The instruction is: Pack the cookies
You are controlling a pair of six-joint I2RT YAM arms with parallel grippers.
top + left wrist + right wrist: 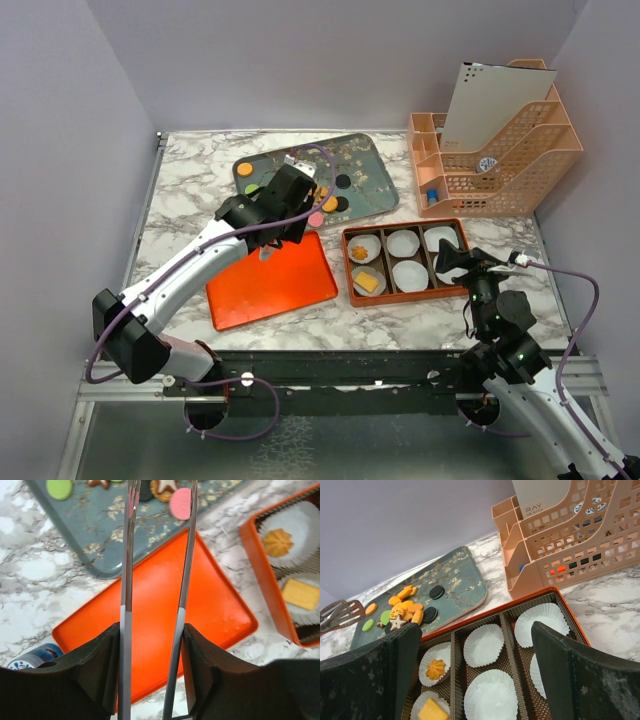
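**Left pincer** (152, 640): it is clamping a pair of metal tongs (125, 580) between its black pads, and the blades are pointing forward, slightly apart.
- A flat orange lid (160, 615) is lying under the blades.
- Beyond the tong tips, a blue-grey blossom-patterned tray (100, 535) is carrying the cookies (402, 611).
- A pink round (180, 502) is sitting at the right blade's tip, and a green round (60, 487) is lying off to the left.
- A blue-and-white printed object (32, 661) is peeking out close beside the pincer; its writing is unreadable.

**Right pincer** (475, 635): it is standing wide apart, holding nothing, and hanging over an orange compartment box (530, 594) of white paper cups (485, 645).
- An orange flower-shaped cookie (436, 669) and a yellow square (434, 711) are sitting in cups beside one finger.
- Beyond it, a peach file rack (560, 555) is showing a label (536, 505) reading "RAY".
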